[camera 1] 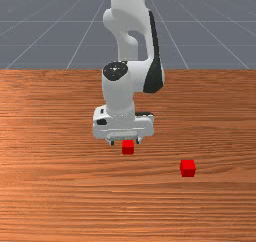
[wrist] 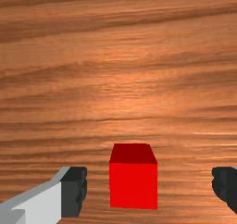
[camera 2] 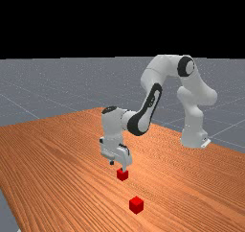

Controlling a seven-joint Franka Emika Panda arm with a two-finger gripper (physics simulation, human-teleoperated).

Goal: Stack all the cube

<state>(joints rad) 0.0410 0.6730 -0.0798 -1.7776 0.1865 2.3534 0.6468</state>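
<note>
In the front view my gripper (camera 1: 125, 142) hangs low over the table, its two fingertips spread wide. A red cube (camera 1: 128, 147) sits just beneath it. The far view has the gripper (camera 2: 117, 166) above that same red cube (camera 2: 122, 174). Seen from the wrist, the open gripper (wrist: 149, 188) has the red cube (wrist: 133, 185) in line between its fingers, with a gap on either side. A second red cube (camera 1: 188, 168) rests on the table toward the front view's right; the far view has this other cube (camera 2: 136, 205) nearer the camera.
Both cubes stand apart on the wooden table (camera 1: 60, 186). The table's far edge runs behind the arm in the front view.
</note>
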